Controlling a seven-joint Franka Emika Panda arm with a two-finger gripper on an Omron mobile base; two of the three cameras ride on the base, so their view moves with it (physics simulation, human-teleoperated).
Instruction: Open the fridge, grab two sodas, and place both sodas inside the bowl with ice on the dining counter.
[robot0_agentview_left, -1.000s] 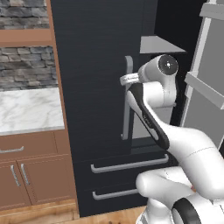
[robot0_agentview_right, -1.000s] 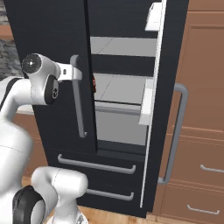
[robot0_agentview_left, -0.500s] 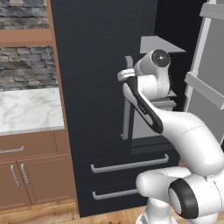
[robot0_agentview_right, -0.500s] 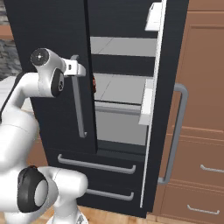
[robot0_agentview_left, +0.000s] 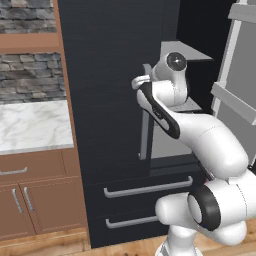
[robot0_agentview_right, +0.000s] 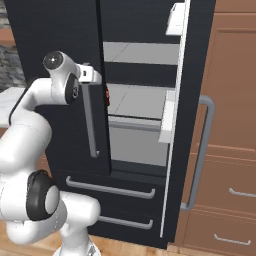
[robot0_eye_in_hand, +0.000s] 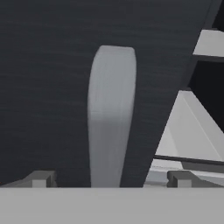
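Observation:
The black fridge (robot0_agentview_right: 55, 30) has its right door (robot0_agentview_right: 172, 150) swung open, showing grey-white shelves (robot0_agentview_right: 140, 100). Its left door (robot0_agentview_left: 110, 75) is closed. My gripper (robot0_eye_in_hand: 110, 179) is open at the top of the left door's grey vertical handle (robot0_eye_in_hand: 111, 118), with one fingertip (robot0_eye_in_hand: 39, 179) on each side of the bar and not touching it. From the base the hand (robot0_agentview_right: 89, 75) sits at the handle's upper end (robot0_agentview_left: 146, 70). One soda (robot0_agentview_right: 106, 96), dark with a red label, peeks out on a shelf just behind the left door's edge. The bowl with ice and the dining counter are out of view.
Two bottom drawers (robot0_agentview_left: 150, 187) with grey bar handles lie below the doors. Brown cabinets with a marble top (robot0_agentview_left: 30, 125) stand to the left under a stone wall. Brown drawers (robot0_agentview_right: 235, 165) are behind the open door, whose long handle (robot0_agentview_right: 202, 150) sticks out.
The arm's wrist has risen and swung a little toward the left door, bringing the hand up to the handle's top. The jaws have stayed open. The fridge doors have not moved.

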